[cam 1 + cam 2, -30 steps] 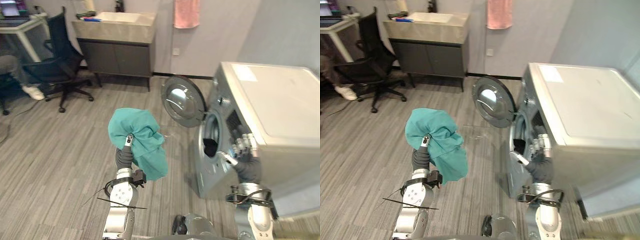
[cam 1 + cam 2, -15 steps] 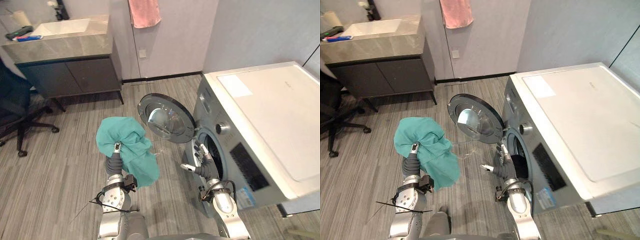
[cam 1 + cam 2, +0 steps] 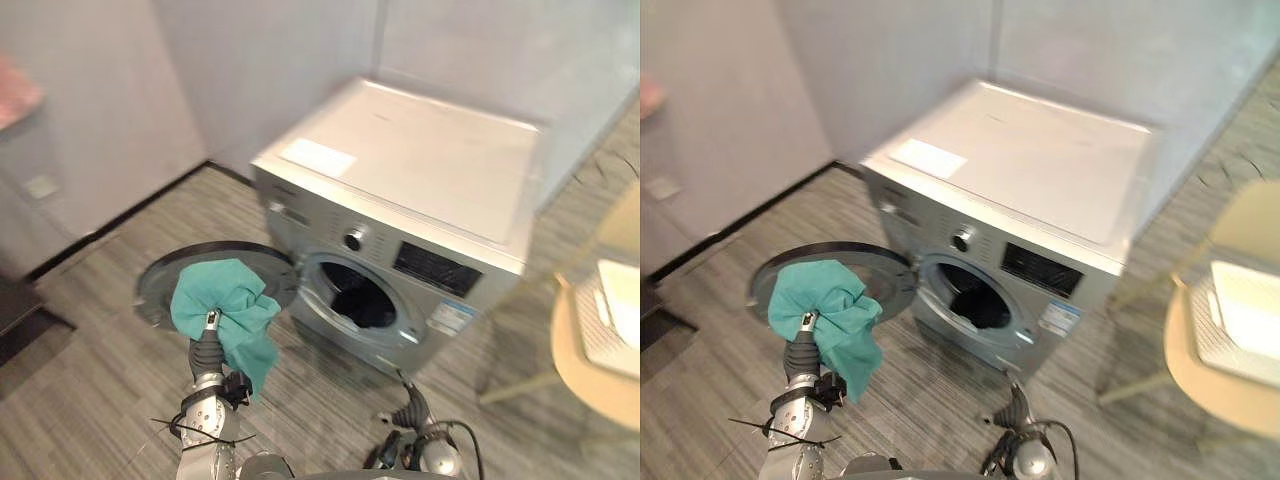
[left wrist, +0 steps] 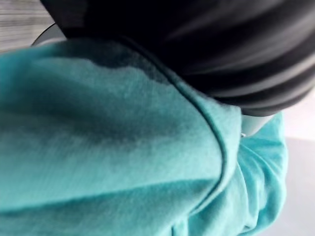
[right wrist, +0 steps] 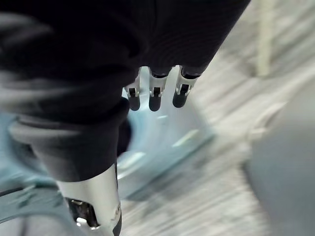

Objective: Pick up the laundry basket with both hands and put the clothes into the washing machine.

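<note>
Left hand (image 3: 207,348) holds up the teal cloth (image 3: 225,300), which drapes over my fingers, so I cannot tell their grip; it hangs before the washer (image 3: 420,190) and its open door (image 3: 155,285). Right hand (image 3: 411,406) sits low, fingers relaxed, empty.

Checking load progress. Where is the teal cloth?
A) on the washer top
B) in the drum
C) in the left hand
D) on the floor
C: the cloth is bunched on the raised left hand, outside the washer.
</note>
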Controlling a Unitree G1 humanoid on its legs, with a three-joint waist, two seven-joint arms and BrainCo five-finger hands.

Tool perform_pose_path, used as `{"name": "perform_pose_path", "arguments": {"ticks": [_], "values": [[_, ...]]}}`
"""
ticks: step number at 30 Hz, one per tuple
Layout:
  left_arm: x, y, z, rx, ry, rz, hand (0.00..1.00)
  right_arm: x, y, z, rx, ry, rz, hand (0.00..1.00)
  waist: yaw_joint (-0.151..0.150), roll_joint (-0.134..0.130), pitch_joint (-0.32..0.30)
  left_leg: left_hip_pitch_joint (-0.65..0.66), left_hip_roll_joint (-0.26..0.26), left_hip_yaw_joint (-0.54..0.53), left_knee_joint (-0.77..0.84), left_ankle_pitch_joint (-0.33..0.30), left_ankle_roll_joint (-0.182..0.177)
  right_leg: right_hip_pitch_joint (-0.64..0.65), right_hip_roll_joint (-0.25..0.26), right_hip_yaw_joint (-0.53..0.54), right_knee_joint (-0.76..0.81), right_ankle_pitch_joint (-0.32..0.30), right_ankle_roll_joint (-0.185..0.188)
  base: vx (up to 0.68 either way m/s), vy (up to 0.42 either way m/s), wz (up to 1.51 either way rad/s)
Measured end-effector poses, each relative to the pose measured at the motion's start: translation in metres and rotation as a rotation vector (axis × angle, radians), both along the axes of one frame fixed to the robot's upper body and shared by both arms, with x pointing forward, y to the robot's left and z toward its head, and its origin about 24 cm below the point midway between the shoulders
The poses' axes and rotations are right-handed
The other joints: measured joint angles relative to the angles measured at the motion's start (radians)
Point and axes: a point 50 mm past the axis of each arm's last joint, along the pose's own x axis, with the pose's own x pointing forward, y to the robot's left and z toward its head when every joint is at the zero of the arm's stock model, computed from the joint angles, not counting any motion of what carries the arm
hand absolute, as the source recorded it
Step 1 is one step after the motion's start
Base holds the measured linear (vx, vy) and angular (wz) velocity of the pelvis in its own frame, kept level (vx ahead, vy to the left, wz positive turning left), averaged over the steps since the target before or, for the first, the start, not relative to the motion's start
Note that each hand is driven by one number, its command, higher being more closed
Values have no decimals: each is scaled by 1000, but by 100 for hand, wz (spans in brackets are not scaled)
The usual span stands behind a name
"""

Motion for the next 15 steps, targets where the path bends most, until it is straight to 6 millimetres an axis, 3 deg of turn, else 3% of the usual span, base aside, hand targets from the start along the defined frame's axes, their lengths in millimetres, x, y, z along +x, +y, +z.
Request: {"name": "perform_pose_path", "arguments": {"ticks": [1, 3, 5, 6, 9, 12, 14, 15], "values": [[-2, -5, -10, -30, 49, -10, 100, 1, -6, 0, 0, 1, -30, 0, -20, 8, 3, 12, 10, 1, 9, 16, 3, 3, 14, 7, 0, -2, -4, 153, -69, -51], [0, -17, -20, -96, 87, -26, 100, -2, -12, -3, 7, 16, -61, 0, -9, 22, 15, 7, 75, -24, 142, 24, 17, 40, 59, 19, -4, -21, -11, 213, -123, -54], [-1, -15, -25, -120, 103, -22, 100, -4, -16, -6, 19, 30, -91, 0, 12, 32, 26, -37, 144, -86, 324, 76, 97, 77, 103, 45, -12, -34, -19, 125, -98, -66], [-3, -14, -27, -132, 110, -7, 100, -6, -19, -8, 37, 38, -128, 0, 21, 24, 40, -94, 173, -152, 431, 129, 113, 100, 120, 62, -27, -41, -26, 99, -23, -49], [-3, -13, -27, -163, 104, 10, 100, -2, -25, -16, 76, 76, -194, 0, 23, 21, 52, -206, 172, -252, 488, 114, 91, 94, 122, 100, -32, -51, -25, 59, 36, -33], [-3, -13, -27, -193, 98, 21, 100, 11, -29, -21, 94, 97, -250, 0, 48, 15, 97, -227, 170, -259, 275, 121, 80, 35, 119, 176, -20, -38, -25, 8, 120, -72], [-3, -15, -27, -214, 92, 28, 100, 27, -32, -16, 115, 62, -302, 0, 48, 21, 137, -223, 146, -256, 50, 189, 11, -76, 101, 249, 53, -27, 11, 14, 232, -82], [-2, -14, -27, -219, 88, 29, 100, 35, -33, -13, 120, 37, -310, 0, 47, 20, 161, -224, 142, -254, 42, 180, -63, -105, 95, 269, 83, -33, 21, -15, 237, -50]]}}
